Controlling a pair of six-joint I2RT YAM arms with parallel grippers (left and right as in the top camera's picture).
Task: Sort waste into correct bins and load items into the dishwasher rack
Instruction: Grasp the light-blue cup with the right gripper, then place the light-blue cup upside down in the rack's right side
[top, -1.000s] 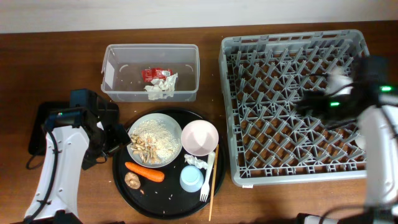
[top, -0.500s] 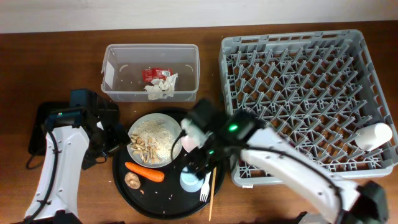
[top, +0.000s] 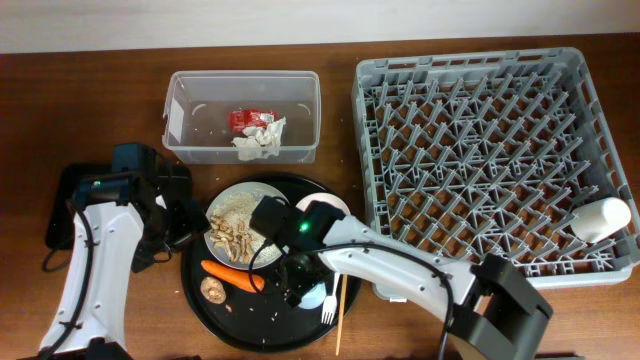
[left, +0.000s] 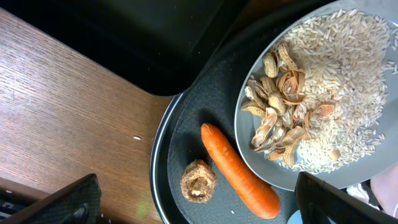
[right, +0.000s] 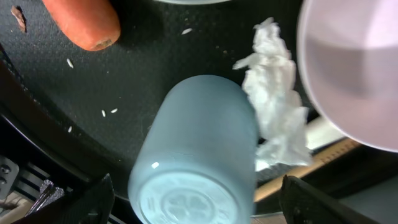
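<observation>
My right gripper (right: 199, 205) stands open around the upside-down light blue cup (right: 199, 155) on the round black tray (top: 200, 310), with a gap on each side. A crumpled tissue (right: 277, 112) and the pink bowl (right: 354, 68) lie just beyond the cup. My left gripper (left: 199, 202) is open above the carrot (left: 239, 165) and a brown bit (left: 198, 180), beside the white plate (left: 373, 155) of rice and shells. The white cup (top: 600, 217) lies in the dishwasher rack (top: 470, 150). The clear tub (top: 180, 115) holds a red wrapper (top: 248, 119) and a tissue (top: 260, 138).
The fork (top: 328, 312) and the chopstick (top: 340, 310) lie at the round tray's right edge, close to the rack's near left corner. A shallow black tray (top: 65, 200) sits at the far left, partly under my left arm.
My right arm left the white cup lying in the rack, swung left to the round tray and now stands over the blue cup. The left arm has not moved.
</observation>
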